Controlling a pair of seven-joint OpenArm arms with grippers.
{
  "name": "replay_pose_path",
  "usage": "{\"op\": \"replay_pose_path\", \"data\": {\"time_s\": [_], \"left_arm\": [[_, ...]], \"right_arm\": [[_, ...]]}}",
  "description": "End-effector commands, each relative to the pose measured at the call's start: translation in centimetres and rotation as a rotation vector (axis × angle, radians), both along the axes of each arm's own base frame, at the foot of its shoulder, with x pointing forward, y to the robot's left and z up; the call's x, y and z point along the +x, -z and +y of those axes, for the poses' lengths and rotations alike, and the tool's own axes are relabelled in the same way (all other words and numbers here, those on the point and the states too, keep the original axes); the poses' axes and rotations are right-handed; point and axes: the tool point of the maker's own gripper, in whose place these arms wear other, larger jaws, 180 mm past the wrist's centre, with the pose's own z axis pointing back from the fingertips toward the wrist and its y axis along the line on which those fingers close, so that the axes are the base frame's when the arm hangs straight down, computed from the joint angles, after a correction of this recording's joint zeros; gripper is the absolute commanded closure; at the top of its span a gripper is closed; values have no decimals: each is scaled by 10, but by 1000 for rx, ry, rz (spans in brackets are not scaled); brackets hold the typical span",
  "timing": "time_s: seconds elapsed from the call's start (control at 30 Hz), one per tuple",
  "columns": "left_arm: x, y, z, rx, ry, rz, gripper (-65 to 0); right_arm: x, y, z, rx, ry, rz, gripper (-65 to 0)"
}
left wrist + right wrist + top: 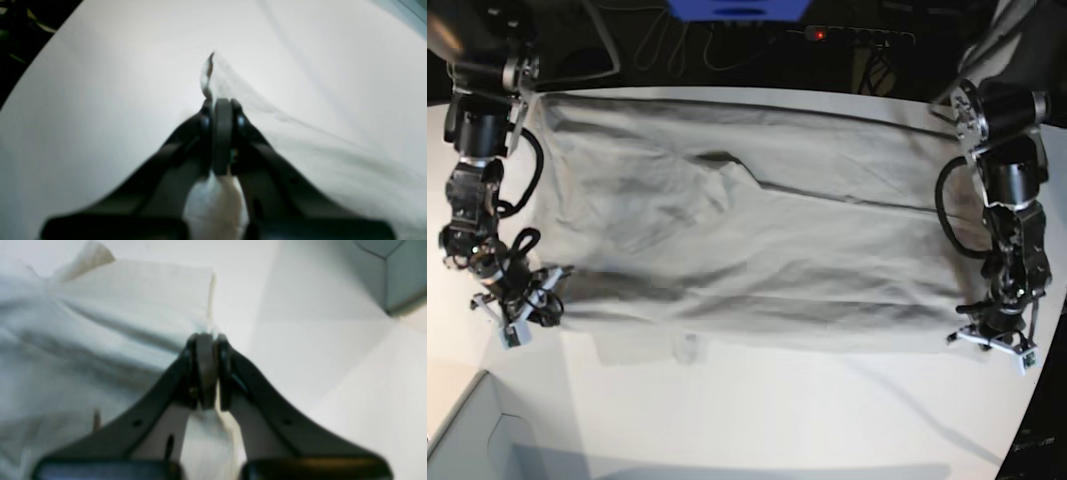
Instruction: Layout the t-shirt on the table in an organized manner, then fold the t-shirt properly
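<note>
Both claws clamped on t-shirt (pixel 747 240) corners: left gripper (pixel 222 103), right gripper (pixel 206 336). Shirt stretches between the 2 over table (pixel 757 420). Risk: uneven pull slips a thin corner, cloth bunches.

Count: one t-shirt (pixel 757 250), one bench (pixel 777 410), two arms, each with one tool (left tool (pixel 222 103), right tool (pixel 206 338)), one grey box (pixel 393 273).

T-shirt (pixel 757 240): beige-grey, spread wide and wrinkled across white table (pixel 827 420), both near corners pinched and stretched taut sideways.
</note>
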Motion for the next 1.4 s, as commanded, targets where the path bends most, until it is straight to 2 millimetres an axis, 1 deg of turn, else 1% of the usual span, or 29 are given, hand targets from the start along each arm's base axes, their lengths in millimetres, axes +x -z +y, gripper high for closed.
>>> {"op": "replay_pose_path", "data": {"time_s": [0.0,0.07,0.17,0.2,0.23,0.33,0.37,0.43,0.5,0.6,0.67,0.77,0.83,0.93,1.0,1.07,1.1,1.23,1.33,1.37], "left_arm": [[8,-26,7,33,0,-74,0],[-4,-21,8,54,5,-68,0],[-17,-11,9,63,7,-53,0],[-22,-5,9,64,7,-39,0],[-27,2,8,55,5,-27,0],[-39,7,9,6,-10,-36,0],[-42,6,9,-11,-15,-47,0],[-49,-1,16,-24,-24,-74,0],[-58,-6,16,-34,-23,-96,0],[-71,-17,12,-31,-5,-134,0],[-83,-24,14,-4,10,-144,0],[-94,-25,11,-10,20,-149,0],[-103,-19,11,-18,18,-138,0],[-120,-12,30,-33,-45,-125,0],[-124,-13,40,-34,-78,-130,0],[-127,-14,45,-33,-91,-132,0],[-130,-11,44,-32,-90,-123,0],[-132,-10,44,-30,-89,-119,0],[-134,-9,45,-30,-90,-115,0],[-138,-5,45,-30,-90,-105,0]], "right_arm": [[9,-26,2,9,-26,-86,0],[-10,-20,3,-15,-38,-77,0],[-31,-18,-5,-25,-12,-82,0],[-36,-18,-2,-16,-5,-88,0],[-42,-19,-2,-10,7,-96,0],[-62,-18,-11,-25,37,-94,0],[-67,-16,-10,-23,39,-91,0],[-76,-15,-4,-28,30,-90,0],[-88,-13,-2,-38,22,-80,0],[-99,-12,2,-46,14,-75,0],[-105,-11,7,-39,12,-73,0],[-108,-9,8,-37,14,-65,0],[-113,-8,10,-39,11,-61,0],[-124,-14,13,-60,-4,-68,0],[-132,-22,21,-65,-16,-84,0],[-139,-28,29,-66,-22,-96,0],[-145,-28,31,-66,-25,-91,0],[-159,-17,41,-34,-15,-60,0],[-170,2,42,-10,-5,-6,0],[-173,7,43,-1,0,8,0]]}}
